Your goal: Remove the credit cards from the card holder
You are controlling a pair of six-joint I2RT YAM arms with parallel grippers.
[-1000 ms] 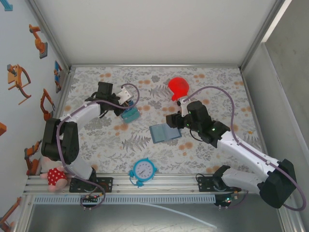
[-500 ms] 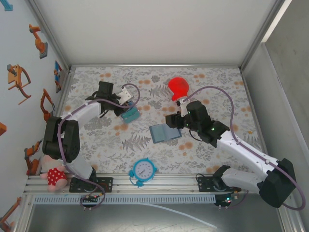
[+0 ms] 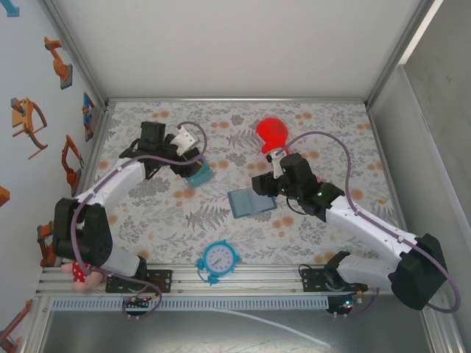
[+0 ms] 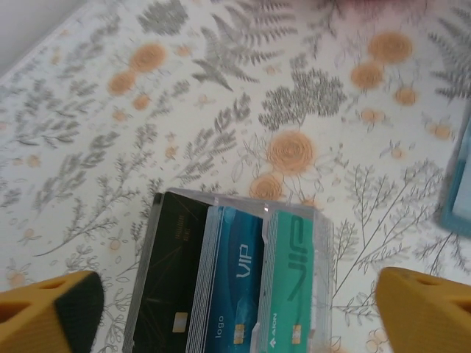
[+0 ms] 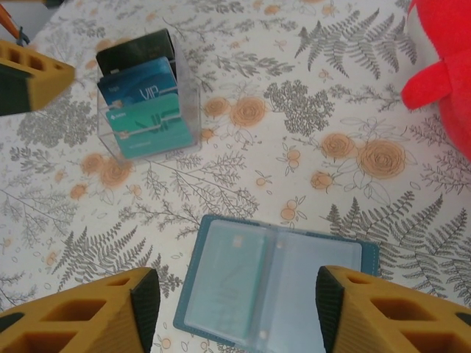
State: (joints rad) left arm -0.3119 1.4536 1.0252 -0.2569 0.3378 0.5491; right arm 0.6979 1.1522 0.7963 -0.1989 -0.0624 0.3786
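Left tool (image 4: 237,312) over "VIP" cards (image 4: 243,283)

1. This is a robot test cell in a lab. Two white-and-black jointed arms, the left arm (image 3: 118,176) and the right arm (image 3: 368,228), are bolted at their bases to a slotted aluminium rail (image 3: 250,278).
2. Bare aluminium frame posts (image 3: 73,50) and plain white panels (image 3: 235,44) box in the space beyond the arms and to either side of them.
3. A fern-and-flower printed cloth (image 3: 331,132) covers the work surface under the arms.
4. Orange cartoon stickers of robot arms (image 3: 28,121) dot the pale wall left of the left arm.
5. Small props lie about: a round blue alarm clock (image 3: 219,259) between the two bases, and a red plush toy (image 3: 274,134) just beyond the right arm's wrist.
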